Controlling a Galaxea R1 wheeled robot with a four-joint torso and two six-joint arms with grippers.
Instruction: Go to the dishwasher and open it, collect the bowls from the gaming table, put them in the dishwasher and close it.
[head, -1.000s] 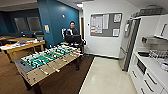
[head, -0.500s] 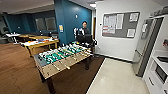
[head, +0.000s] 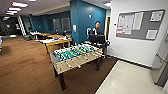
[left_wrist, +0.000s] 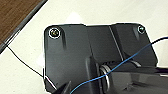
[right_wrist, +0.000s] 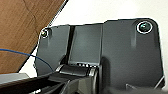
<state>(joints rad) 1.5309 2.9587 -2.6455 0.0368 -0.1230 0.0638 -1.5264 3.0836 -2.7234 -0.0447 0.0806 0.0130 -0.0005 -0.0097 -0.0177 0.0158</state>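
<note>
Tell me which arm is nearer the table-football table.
Left, probably, and only slightly. The table-football table stands ahead, a little to the robot's left, on the wood floor. Both wrist cameras look down where wood meets pale tile, well short of it.

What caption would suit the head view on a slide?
A table-football table stands on wooden floor, a person behind it, a noticeboard on the white wall.
</note>
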